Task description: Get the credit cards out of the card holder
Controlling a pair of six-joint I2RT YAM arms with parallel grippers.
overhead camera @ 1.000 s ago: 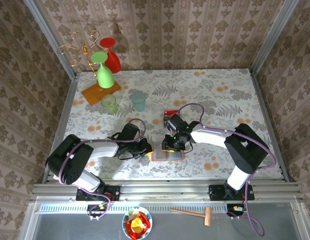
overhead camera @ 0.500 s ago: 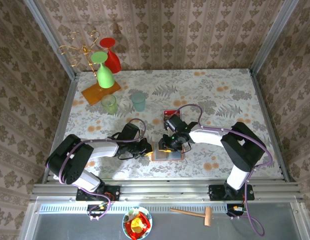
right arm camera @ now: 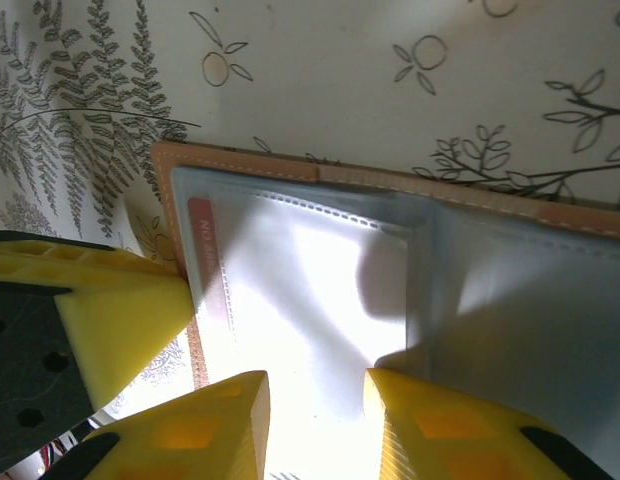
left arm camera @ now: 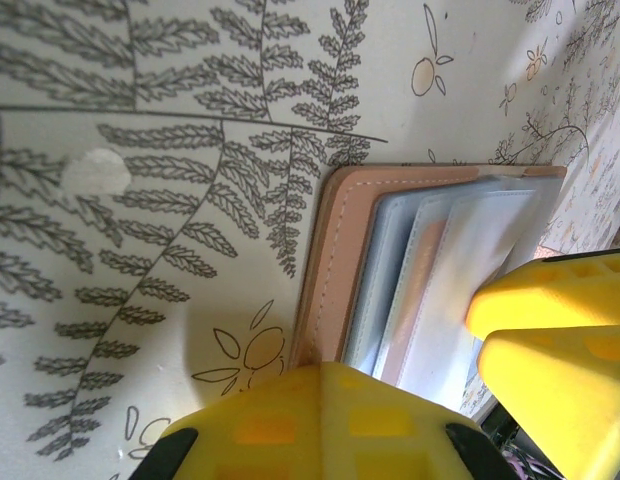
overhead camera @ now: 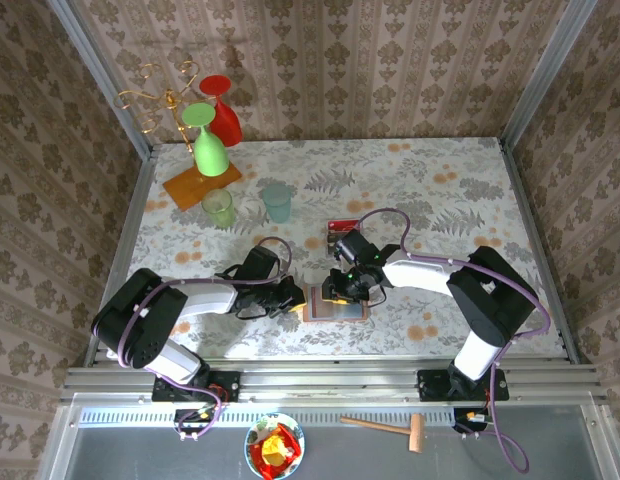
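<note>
The card holder lies open on the table between the arms, salmon outside with grey-blue and clear pockets. A credit card with a red band and white print sits in its left pocket. Another red card lies on the table just behind the holder. My left gripper is shut, its tip pressing on the holder's left edge. Over the left pocket, my right gripper is open, with its fingertips at the clear sleeve and nothing between them.
Back left stand a green cup, a pale blue cup and a glass rack on an orange base with green and red wine glasses. Patterned walls close in the table.
The right gripper shifted a little left over the holder, then back right. The left gripper and the holder stayed put.
</note>
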